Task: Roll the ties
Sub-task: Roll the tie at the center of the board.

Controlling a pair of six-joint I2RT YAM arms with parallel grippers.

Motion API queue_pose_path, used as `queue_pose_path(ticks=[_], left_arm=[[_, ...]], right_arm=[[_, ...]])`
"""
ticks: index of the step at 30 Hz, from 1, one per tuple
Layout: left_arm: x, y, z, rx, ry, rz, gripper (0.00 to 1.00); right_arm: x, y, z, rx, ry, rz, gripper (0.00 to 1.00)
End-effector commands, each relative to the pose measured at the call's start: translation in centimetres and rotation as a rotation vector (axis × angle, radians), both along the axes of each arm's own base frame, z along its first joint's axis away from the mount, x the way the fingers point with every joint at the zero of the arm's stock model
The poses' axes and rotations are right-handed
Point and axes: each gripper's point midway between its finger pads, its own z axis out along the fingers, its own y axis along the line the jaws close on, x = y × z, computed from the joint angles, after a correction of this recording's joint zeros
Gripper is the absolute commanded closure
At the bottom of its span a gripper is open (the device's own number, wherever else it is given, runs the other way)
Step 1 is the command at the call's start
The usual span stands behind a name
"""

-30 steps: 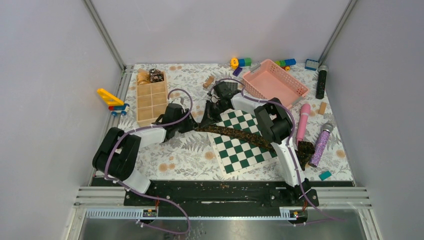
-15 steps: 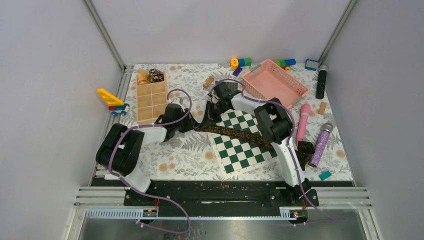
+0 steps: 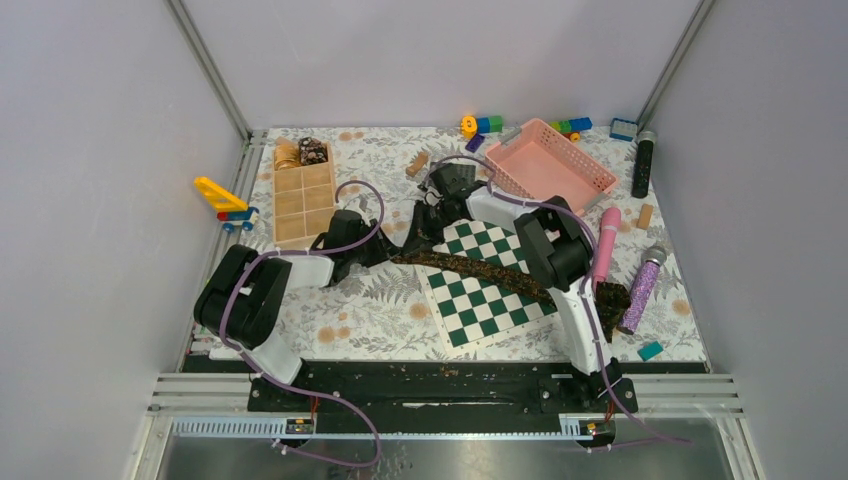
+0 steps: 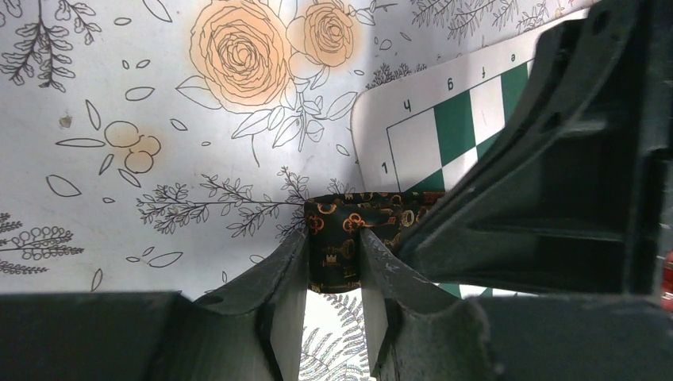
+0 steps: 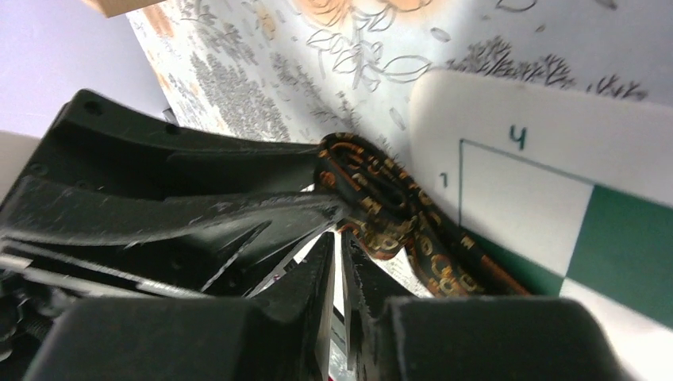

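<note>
A dark brown-black patterned tie point(image 3: 480, 268) lies slanted across the chessboard point(image 3: 500, 310), its far end trailing off past the right arm. My left gripper point(image 3: 388, 250) is shut on the tie's folded near end point(image 4: 341, 238), with cloth filling the gap between both fingers point(image 4: 290, 266). My right gripper point(image 3: 418, 232) comes in from the other side. Its jaws point(image 5: 340, 238) stand almost together with only a thin slit, and the tie's curled end point(image 5: 381, 214) lies right at their tips. A golden coil point(image 3: 287, 153) and a dark speckled coil point(image 3: 313, 151) sit in the wooden box.
The wooden compartment box point(image 3: 303, 205) stands left of the grippers. A pink basket point(image 3: 545, 162) is at the back right. A pink cylinder point(image 3: 605, 245), a purple glittery microphone point(image 3: 642, 290) and a black cylinder point(image 3: 643, 163) line the right side. Toy blocks point(image 3: 482, 125) lie at the back, and a yellow toy point(image 3: 222, 198) is outside the left edge.
The left arm's elbow has drifted slightly right and the right arm's elbow a little right. Both grippers stay at the tie's left end, and the tie lies as before.
</note>
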Motion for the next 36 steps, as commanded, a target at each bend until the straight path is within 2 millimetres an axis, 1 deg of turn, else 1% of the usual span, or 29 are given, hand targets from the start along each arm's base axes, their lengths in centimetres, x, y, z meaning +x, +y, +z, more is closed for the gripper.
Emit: queue_pose_path(ticks=[1,5,8,12,16,21,36], left_arm=[[0.2,-0.6,0.6,-0.029,-0.026,-0.023,0.72],[0.2,-0.6,0.7,-0.026,-0.030,-0.024,0.72],[0.3,-0.6,0.8,-0.027,-0.029,-0.024,0.72],[0.3,-0.6,0.8,-0.025,-0.030,-0.025,0.72],[0.3,-0.6,0.9,-0.026,-0.033,-0.026,0.71],[0.3,-0.7,1.0,-0.027,-0.034,-0.027,0.71],[0.4,-0.8,1.1,-0.032,-0.037,-0.031,0.70]], right_arm=[[0.7,0.6,5.0,0.068,-0.112,-0.010,0.85],[0.6,0.3,5.5,0.073,-0.128,-0.024,0.85],[0.6,-0.1,5.3,0.051,-0.139,-0.039,0.85],[0.8,-0.7,4.3,0.013,-0.130,-0.070,0.86],[0.7,-0.8,2.8,-0.010,-0.101,-0.076,0.88],[0.6,-0.8,1.4,-0.029,-0.077,-0.079,0.88],[0.4,-1.5,-1.2,-0.084,-0.049,-0.096,0.89]])
